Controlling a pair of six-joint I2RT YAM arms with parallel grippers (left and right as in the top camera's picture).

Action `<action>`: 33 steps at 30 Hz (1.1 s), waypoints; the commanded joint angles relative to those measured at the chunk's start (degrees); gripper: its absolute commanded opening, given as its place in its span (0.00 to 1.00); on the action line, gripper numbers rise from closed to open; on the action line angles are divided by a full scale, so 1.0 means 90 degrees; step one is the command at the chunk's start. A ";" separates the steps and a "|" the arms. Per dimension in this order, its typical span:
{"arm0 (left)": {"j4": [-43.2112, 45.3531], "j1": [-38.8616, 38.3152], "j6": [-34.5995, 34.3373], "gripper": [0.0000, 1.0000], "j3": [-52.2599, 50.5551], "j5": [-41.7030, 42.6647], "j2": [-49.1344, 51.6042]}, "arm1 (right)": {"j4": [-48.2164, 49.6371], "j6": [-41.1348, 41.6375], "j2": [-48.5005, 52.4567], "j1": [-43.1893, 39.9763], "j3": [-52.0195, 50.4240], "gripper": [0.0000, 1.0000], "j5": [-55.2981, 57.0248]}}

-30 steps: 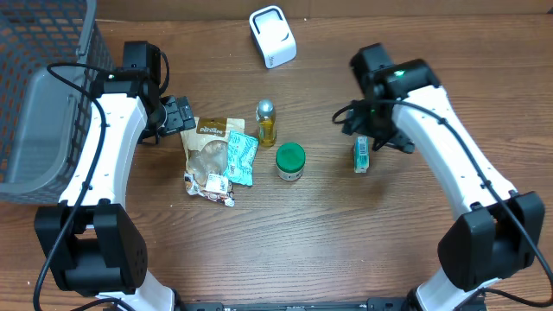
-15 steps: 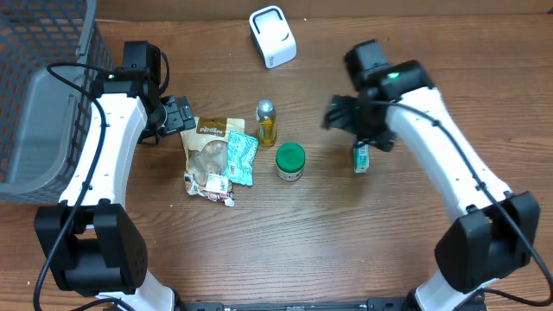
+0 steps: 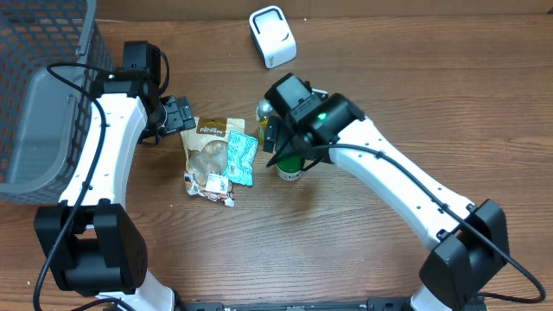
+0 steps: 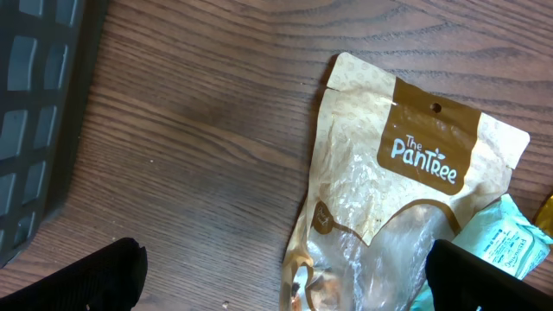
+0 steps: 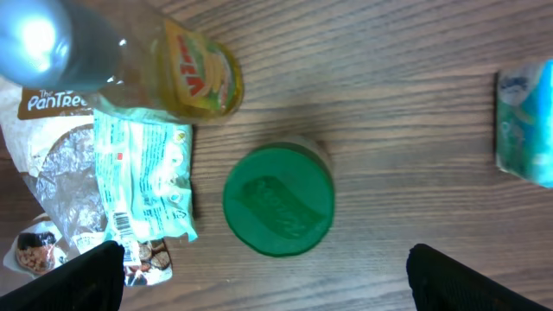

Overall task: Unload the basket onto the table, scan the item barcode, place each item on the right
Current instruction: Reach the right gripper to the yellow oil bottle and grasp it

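Observation:
A white barcode scanner (image 3: 272, 36) stands at the table's far edge. My right gripper (image 5: 276, 281) hovers open over a green-lidded jar (image 5: 278, 201), with nothing between its fingers. Beside the jar are a yellow bottle with a silver cap (image 5: 186, 79) and a teal packet with a printed barcode (image 5: 143, 177). A small blue-green box (image 5: 525, 121) lies off to the right. My left gripper (image 4: 285, 281) hangs open above a tan PanTree pouch (image 4: 393, 186), touching nothing. From overhead, the right gripper (image 3: 283, 147) covers most of the jar (image 3: 290, 170).
A grey mesh basket (image 3: 39, 104) fills the left edge of the table. The pouch (image 3: 210, 140) has a printed lower end. Bare wood shows in front of the items and to the right.
My right arm has swung left, away from the blue-green box, and now sits over the green-lidded jar with its jaws fully open. The left arm has not moved.

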 commanded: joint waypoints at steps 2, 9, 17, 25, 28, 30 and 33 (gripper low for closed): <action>0.0007 -0.0002 0.0005 1.00 0.0095 -0.0032 -0.0119 | 0.0313 0.0163 0.0019 0.0056 -0.0245 1.00 0.0367; 0.0007 -0.0002 0.0005 1.00 0.0095 -0.0032 -0.0119 | 0.0801 -0.0498 0.0019 0.0053 -0.0301 1.00 0.0338; 0.0007 -0.0002 0.0005 1.00 0.0095 -0.0032 -0.0119 | 0.1525 -0.1610 0.0019 -0.0029 0.0211 1.00 -0.0080; 0.0007 -0.0002 0.0005 1.00 0.0095 -0.0032 -0.0119 | 0.2475 -0.1613 0.0274 -0.0044 0.0211 1.00 0.0250; 0.0007 -0.0002 0.0005 1.00 0.0095 -0.0032 -0.0119 | 0.2696 -0.1613 0.0651 -0.0041 0.0211 1.00 0.0272; 0.0005 -0.0002 0.0005 1.00 0.0095 -0.0034 -0.0119 | 0.2759 -0.1610 0.0865 -0.0049 0.0211 1.00 0.0350; 0.0007 -0.0002 0.0005 1.00 0.0095 -0.0034 -0.0119 | 0.2810 -0.1613 0.1122 -0.0080 0.0211 1.00 0.0369</action>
